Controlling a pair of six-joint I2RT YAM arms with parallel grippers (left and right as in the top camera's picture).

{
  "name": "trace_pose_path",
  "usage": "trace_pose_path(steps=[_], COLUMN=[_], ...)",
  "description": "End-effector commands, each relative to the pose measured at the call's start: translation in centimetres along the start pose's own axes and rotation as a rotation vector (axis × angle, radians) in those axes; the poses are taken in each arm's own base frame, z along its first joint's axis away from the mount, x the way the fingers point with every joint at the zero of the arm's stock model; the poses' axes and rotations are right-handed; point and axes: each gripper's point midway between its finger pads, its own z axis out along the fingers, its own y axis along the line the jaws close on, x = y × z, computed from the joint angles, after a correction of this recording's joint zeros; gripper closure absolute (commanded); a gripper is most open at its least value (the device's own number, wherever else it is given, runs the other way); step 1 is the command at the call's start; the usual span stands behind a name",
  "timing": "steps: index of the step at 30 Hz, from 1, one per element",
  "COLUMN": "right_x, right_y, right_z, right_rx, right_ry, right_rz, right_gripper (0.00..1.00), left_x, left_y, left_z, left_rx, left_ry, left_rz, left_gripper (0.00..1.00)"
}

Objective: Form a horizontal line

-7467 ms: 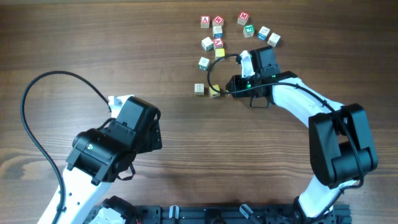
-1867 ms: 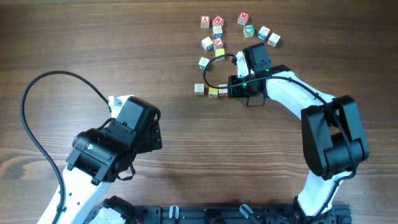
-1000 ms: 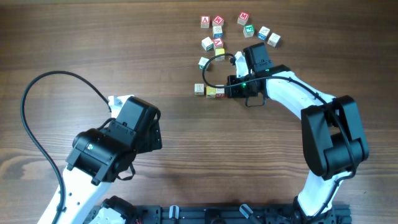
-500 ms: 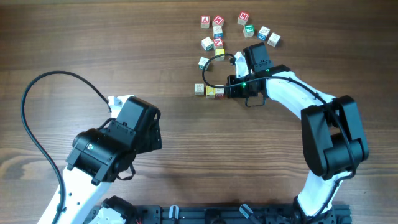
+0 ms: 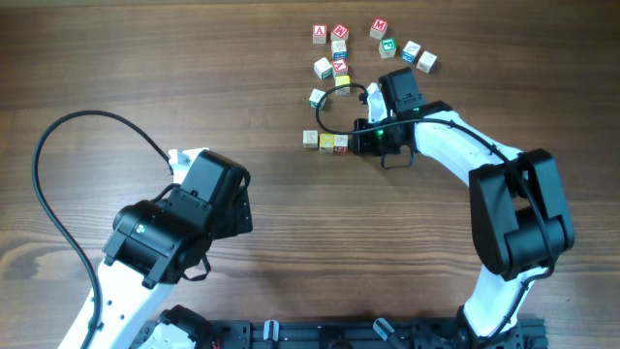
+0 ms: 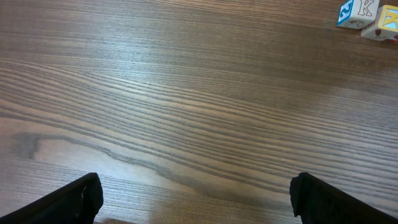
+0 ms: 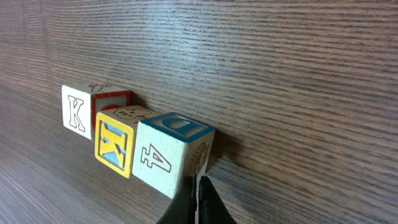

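Three small cubes form a short horizontal line (image 5: 326,142) right of the table's middle. In the right wrist view they are a white K cube (image 7: 78,112), a yellow cube (image 7: 115,144) and a white cube with blue marks (image 7: 168,155), standing side by side. My right gripper (image 7: 198,186) is shut and empty, its tips against the right-hand corner of the blue-marked cube; from overhead it sits at the row's right end (image 5: 358,142). My left gripper (image 6: 199,205) hangs open over bare wood at the lower left, with nothing between its fingers (image 6: 81,198).
Several loose letter cubes (image 5: 339,48) lie scattered behind the row, one (image 5: 318,97) just above it. A black cable (image 5: 329,107) loops between them and the row. The left arm (image 5: 184,218) and its cable (image 5: 68,136) fill the lower left.
The row has gained a third cube. My shut right gripper has pushed the two right-hand cubes left, closing the gap to the first. The left arm has not moved.
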Motion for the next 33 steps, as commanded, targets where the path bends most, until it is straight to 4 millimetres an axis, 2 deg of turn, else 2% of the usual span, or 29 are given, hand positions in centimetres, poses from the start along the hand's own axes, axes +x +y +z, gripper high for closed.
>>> trace_pose_path(steps=[1, 11, 33], right_x=[-0.36, -0.52, -0.95], right_y=[0.97, 1.11, 1.72], right_z=[-0.06, -0.06, -0.11], right_rx=[-0.041, -0.048, -0.079], right_ry=[0.003, -0.003, -0.021], right_rz=[0.001, 0.011, -0.093], right_gripper=[0.96, 0.96, 0.96], left_x=[-0.01, -0.02, -0.02], left_y=[0.08, 0.08, 0.08], left_z=[-0.01, -0.01, -0.01], left_rx=[-0.001, 0.000, 0.000], left_ry=[0.000, 0.000, 0.000], left_rz=[-0.014, -0.014, -0.014], left_gripper=[0.00, 0.00, 0.00])
